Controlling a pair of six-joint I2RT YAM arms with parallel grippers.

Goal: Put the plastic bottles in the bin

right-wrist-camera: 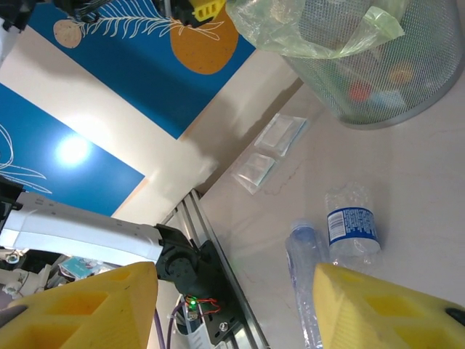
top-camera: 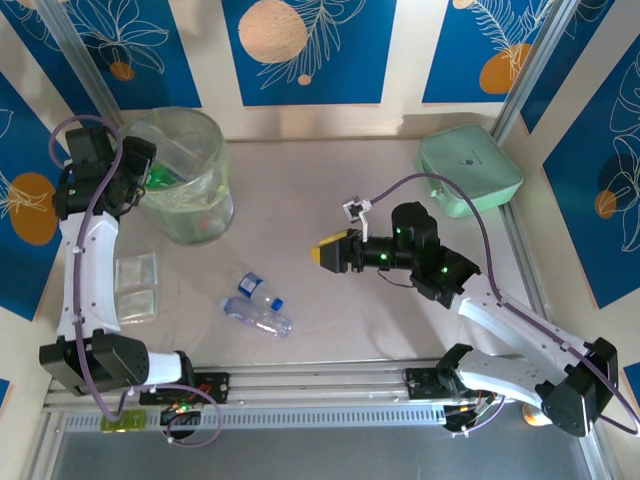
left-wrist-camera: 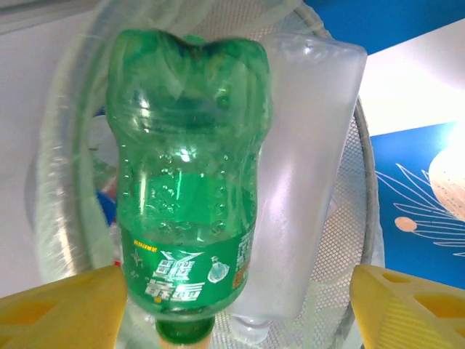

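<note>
The worktop carries the bin at the upper left of the overhead view. It is lined with a pale green bag, and red and dark shapes show blurred through its mesh. A mint-green case lies at the upper right. My left hand hangs over the bin's mouth with its fingers spread wide. A green bottle sits between them, unpinched, beside a clear crushed bottle. My right hand, mid-frame, is spread and empty. Two clear bottles, one blue-labelled, lie at the lower centre, and two clear packets lie at the left.
</note>
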